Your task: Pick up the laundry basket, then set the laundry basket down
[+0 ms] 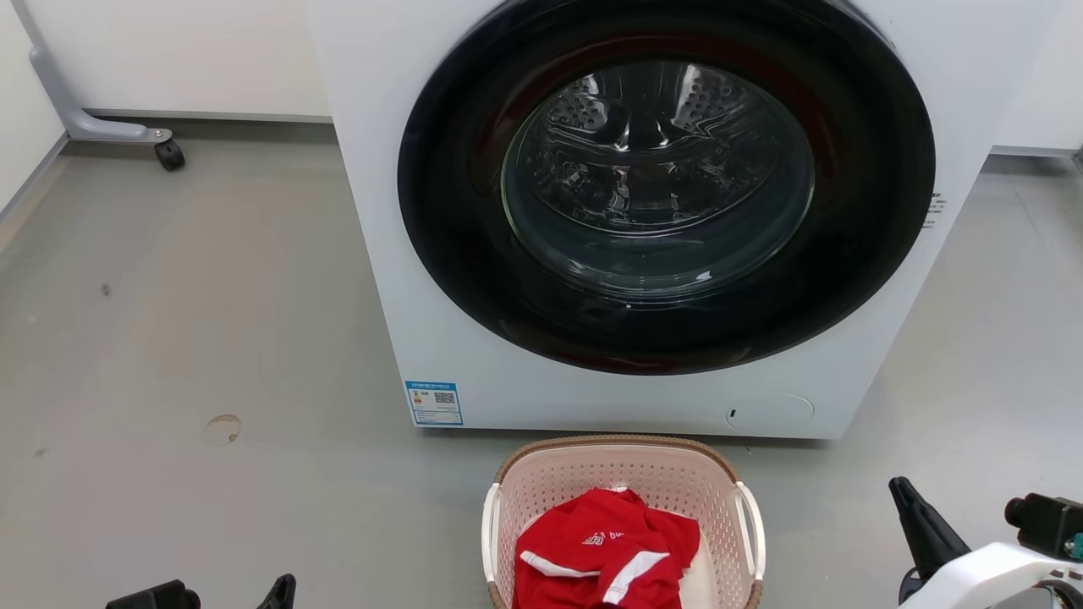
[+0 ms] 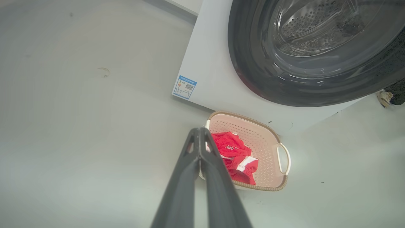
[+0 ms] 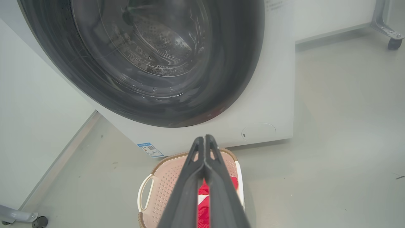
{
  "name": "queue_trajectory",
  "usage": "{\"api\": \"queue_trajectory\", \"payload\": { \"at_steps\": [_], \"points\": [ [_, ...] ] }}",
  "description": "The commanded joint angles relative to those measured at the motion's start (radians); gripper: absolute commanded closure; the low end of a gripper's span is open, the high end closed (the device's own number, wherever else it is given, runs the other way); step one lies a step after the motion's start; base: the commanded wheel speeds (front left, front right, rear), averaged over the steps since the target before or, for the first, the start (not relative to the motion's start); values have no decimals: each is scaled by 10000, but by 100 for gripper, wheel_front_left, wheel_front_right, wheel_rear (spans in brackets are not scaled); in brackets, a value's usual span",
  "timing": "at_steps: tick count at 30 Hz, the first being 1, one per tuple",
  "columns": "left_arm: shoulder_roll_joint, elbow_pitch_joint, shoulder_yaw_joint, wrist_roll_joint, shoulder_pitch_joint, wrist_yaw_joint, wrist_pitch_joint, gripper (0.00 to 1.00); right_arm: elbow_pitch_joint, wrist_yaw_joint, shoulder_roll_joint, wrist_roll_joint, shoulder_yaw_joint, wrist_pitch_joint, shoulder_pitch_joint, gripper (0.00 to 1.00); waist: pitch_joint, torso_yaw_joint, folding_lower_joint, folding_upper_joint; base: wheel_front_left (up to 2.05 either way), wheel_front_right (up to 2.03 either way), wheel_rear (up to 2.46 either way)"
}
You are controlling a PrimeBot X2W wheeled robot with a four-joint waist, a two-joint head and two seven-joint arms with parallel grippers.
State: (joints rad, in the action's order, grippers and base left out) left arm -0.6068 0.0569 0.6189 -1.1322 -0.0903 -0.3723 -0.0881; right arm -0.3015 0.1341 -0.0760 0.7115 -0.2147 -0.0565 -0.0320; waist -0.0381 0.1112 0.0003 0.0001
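Your head view gives you the layout. The basket [image 1: 624,474] sits on the floor [image 1: 211,338] just in front of the washer [image 1: 381,254], with a red garment [image 1: 605,550] lying inside it. The left gripper [image 1: 283,585] shows at the bottom edge, well to the basket's left. The right gripper [image 1: 902,491] stands off to its right. Both are apart from the basket, which lies between them.

The wrist views add what the head view cuts off. From the left wrist you see the whole basket [image 2: 262,142], including its near brown rim and the white handle [image 2: 283,158] on its far side. You also see a pale shoe [image 2: 385,97] past the washer's corner. From the right wrist you see the other handle [image 3: 144,193] and a caster [image 3: 394,43] far across the floor.

Both pairs of fingers are pressed together and hold nothing. The left gripper [image 2: 199,129] has its tips lined up over the basket's near edge in its own view. The right gripper [image 3: 205,137] crosses in front of the basket [image 3: 167,180], so you look past its tips at the washer's base.
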Motion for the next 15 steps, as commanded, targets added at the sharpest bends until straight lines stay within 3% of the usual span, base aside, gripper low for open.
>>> {"api": "queue_trajectory", "payload": {
  "at_steps": [1,15],
  "points": [
    [-110,98,-387,-168,497,172,1,100,271,-6,-197,272,161,81,459,100,7,-18,-3,-1,0,0,0],
    [523,-300,-1141,-935,689,825,127,100,311,-10,-142,1445,574,293,586,100,63,-164,-3,-1,0,0,0]
  ]
}}
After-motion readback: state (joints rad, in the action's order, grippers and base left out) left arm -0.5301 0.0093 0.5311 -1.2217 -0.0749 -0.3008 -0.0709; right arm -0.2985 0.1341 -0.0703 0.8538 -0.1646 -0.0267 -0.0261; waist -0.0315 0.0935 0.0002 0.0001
